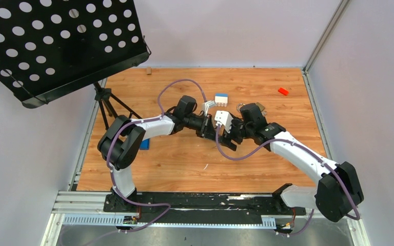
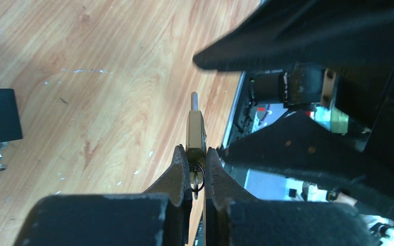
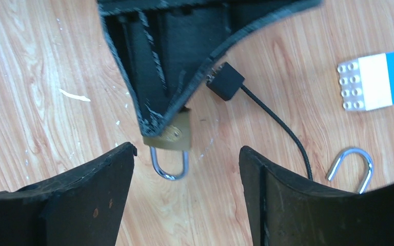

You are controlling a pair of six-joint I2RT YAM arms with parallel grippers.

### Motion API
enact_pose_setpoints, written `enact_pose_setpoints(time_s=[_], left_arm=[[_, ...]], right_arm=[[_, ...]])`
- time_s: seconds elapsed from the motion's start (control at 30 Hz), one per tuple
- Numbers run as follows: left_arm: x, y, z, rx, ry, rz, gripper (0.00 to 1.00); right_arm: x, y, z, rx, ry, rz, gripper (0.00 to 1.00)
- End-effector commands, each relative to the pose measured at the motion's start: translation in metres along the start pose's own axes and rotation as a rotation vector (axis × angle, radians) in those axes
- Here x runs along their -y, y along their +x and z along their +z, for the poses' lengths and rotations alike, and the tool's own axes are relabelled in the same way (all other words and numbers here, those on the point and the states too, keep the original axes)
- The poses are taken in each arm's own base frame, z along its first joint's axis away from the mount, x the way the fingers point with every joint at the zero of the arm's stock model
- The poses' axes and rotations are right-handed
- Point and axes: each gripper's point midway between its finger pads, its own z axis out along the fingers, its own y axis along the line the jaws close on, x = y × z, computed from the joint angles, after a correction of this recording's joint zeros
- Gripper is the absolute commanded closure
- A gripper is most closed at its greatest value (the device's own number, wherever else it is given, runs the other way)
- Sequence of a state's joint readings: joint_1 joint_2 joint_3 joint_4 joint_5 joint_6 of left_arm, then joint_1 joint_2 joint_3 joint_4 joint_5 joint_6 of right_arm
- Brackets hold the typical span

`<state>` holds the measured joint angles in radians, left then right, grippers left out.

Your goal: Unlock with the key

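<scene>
Wooden worktop (image 1: pixel 184 169), grey walls. Left hand (image 2: pixel 196 152) clenched on the key (image 2: pixel 198 180) mid-worktop. The key looks seated in the base of the small brass padlock (image 3: pixel 170 136). Right hand (image 3: pixel 185 150) released, fingers spread either side of the padlock, apart from it.

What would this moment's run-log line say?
left claw: shut on key in small brass padlock | right claw: open, facing padlock

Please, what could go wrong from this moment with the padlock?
1. The left pincer grips the small brass padlock by the key only; it may twist or slip.
2. The open right pincer flanks the shackle and might knock it.
3. The black cable lies nearby and may snag.
</scene>
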<state>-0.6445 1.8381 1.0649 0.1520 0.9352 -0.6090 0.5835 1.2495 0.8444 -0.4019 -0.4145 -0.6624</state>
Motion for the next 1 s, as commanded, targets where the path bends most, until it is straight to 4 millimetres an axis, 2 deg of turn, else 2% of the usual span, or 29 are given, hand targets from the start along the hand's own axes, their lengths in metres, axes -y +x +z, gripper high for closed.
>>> enact_pose_setpoints(time_s=[0.0, 0.33, 0.53, 0.73, 0.97], left_arm=[[0.016, -0.017, -0.012, 0.025, 0.007, 0.184, 1.0], [0.034, -0.017, -0.018, 0.038, 0.062, 0.249, 1.0], [0.036, -0.018, -0.021, 0.05, 0.065, 0.246, 1.0], [0.019, -0.028, -0.025, 0.093, 0.001, 0.217, 1.0], [0.0, -0.03, -0.023, 0.098, -0.044, 0.175, 1.0]], right_arm=[[0.013, -0.014, -0.012, 0.048, 0.004, 0.041, 0.24], [-0.004, -0.002, -0.004, 0.043, -0.134, 0.102, 0.24], [-0.011, 0.001, -0.001, 0.045, -0.19, 0.121, 0.33], [-0.018, -0.004, -0.006, 0.07, -0.222, 0.105, 0.44], [-0.032, -0.015, -0.013, 0.134, -0.29, 0.081, 0.48]])
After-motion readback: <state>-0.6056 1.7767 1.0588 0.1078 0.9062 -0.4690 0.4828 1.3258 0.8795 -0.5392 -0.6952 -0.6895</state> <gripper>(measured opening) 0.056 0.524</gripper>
